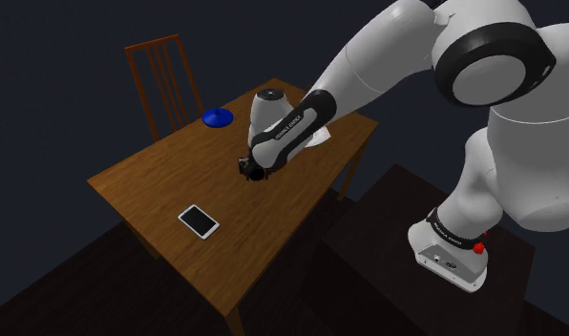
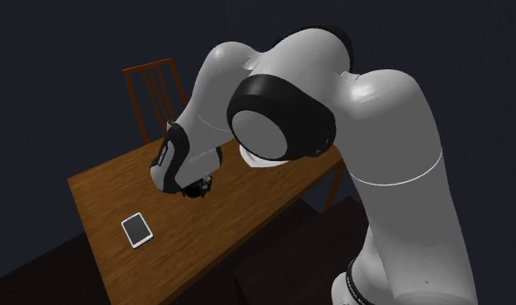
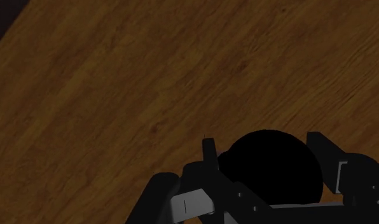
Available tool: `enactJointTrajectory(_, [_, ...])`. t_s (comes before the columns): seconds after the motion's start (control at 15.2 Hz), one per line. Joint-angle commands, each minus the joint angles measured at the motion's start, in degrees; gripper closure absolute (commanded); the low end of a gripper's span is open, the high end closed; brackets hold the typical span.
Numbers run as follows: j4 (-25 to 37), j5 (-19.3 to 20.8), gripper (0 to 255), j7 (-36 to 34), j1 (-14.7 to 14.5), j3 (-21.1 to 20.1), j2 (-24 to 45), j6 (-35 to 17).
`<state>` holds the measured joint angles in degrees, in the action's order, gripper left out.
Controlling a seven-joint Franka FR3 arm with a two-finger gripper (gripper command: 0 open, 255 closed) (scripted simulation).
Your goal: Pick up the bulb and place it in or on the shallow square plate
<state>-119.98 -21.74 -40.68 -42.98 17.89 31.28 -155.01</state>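
A: What is in the shoulder view?
B: A brown table (image 1: 158,186) in a dim room. The white arm (image 1: 368,67) reaches over it. The black hand (image 1: 253,171) hangs over the middle of the table.
A: Where is the plate?
B: The plate (image 1: 199,221) lies flat on the table, to the shoulder view's upper right of the hand and apart from it. It is white.
A: Anything else?
B: A blue thing (image 1: 216,117) sits at the far corner, by a chair (image 1: 163,76). The plate peeks out from behind the arm.
A: And the second exterior view?
B: The arm (image 2: 334,104) looks big and close. The hand (image 2: 196,187) points down over the table (image 2: 100,195). A phone (image 2: 137,230) lies to the lower left of it, not touching. The chair (image 2: 152,95) stands behind the table.
A: What about the wrist view?
B: The two fingers (image 3: 209,156) pinch a round black ball between them. That is the bulb (image 3: 271,172). So it sits in the hand (image 3: 264,147), not on the plate. The wood of the table (image 3: 150,83) shows beyond it. I cannot tell if the bulb touches the table.
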Motion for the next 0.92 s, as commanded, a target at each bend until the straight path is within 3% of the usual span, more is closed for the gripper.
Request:
enactJointTrajectory(0.0, [-0.5,-0.2,255,2.3,1.9,0.1,-0.6,0.1])
enactJointTrajectory(0.86, [3.9,-2.8,255,20.6,19.1,-0.2,1.4,3.4])
